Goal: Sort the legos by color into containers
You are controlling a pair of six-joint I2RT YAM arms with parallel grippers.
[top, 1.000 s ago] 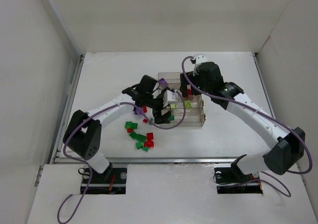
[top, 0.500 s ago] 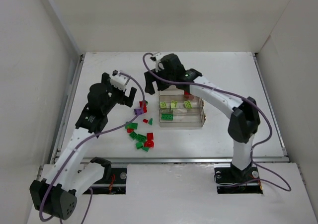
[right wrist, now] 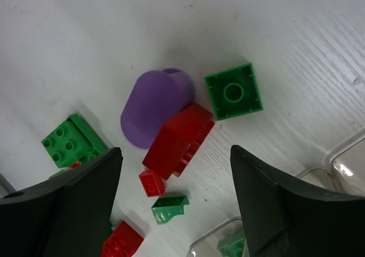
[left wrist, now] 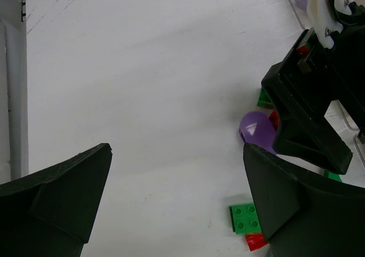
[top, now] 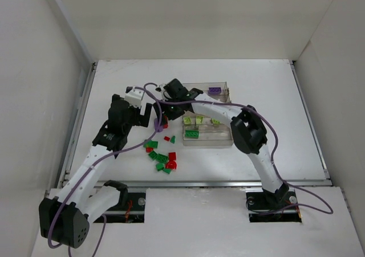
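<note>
Roughly mid-table, a little toward the right edge: clear tray of four long compartments, long sides parallel to the far edge. Farthest compartment: one purple brick. A middle compartment: three lime bricks in a row. Nearest compartment: one dark green brick, toward its left end. Left of the tray and toward the near edge: loose bricks, dark green and red, scattered close together on the bare surface. Just off the tray's left end: rounded purple piece, touching a red brick on its side. Square dark green brick just beside both, with smaller red and green pieces near. Right gripper: over this cluster, claw wide, purple piece and red brick between the fingers, neither finger touching them, nothing gripped. Height above the surface not readable. Left gripper: over bare table just left of the same cluster, claw fully wide and empty, close beside the right gripper's black fingers.
</note>
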